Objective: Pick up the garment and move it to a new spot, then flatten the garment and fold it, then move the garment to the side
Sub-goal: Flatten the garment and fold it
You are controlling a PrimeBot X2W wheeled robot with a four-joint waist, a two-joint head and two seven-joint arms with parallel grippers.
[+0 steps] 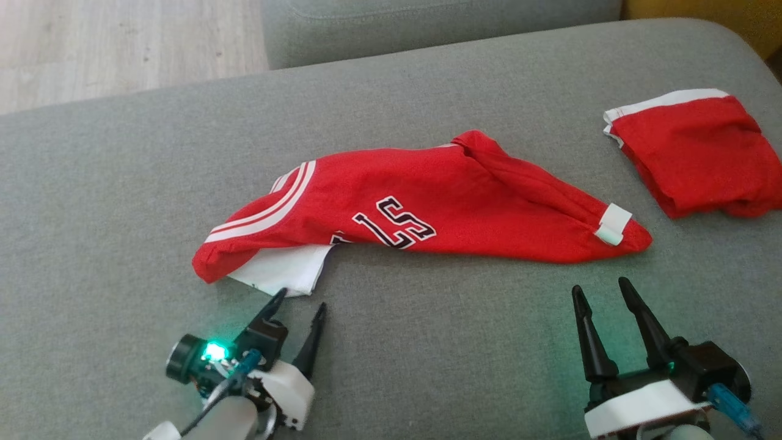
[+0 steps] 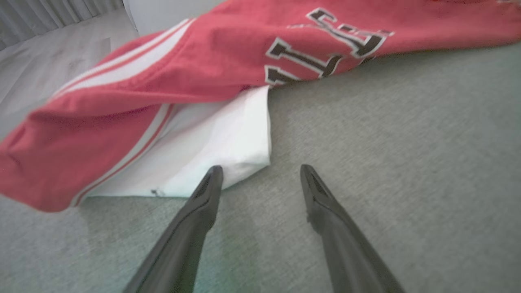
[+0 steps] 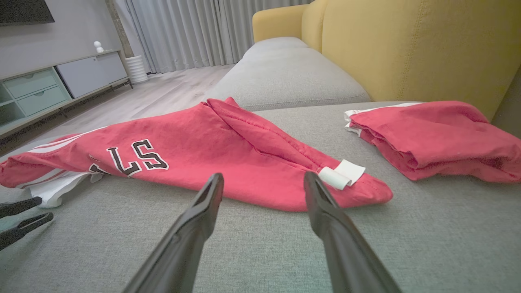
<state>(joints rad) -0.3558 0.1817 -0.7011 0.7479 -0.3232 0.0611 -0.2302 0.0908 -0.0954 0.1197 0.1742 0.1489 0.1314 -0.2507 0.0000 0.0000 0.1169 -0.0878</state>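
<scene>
The garment (image 1: 421,208) is lying crumpled on the grey sofa cushion (image 1: 122,183), in the middle of the head view. Much of it is hiding under its own folds. The black-and-white lettering (image 1: 396,229) is running under a fold at its left end, so only part of it is reading. A white panel (image 1: 287,269) is peeking out from beneath the red cloth at the near left corner. The left wrist view is showing everything softly blurred.

Two red garments are lying on the cushion. The second, a folded one (image 1: 696,156), is sitting well apart at the far right, and the frame edge is cutting it off. A white label (image 1: 613,224) is sticking up near the garment's tapered end.

The garment's long axis is running left to right across the head view. Its white-striped end is pointing to the robot's left and its tapered end to the right.

The left gripper (image 1: 302,299) is hovering with its fingers spread and holding nothing. One fingertip is sitting at the white panel's corner, though contact cannot be judged. The right gripper (image 1: 599,285) is likewise gaping wide and empty, just short of the labelled end.
</scene>
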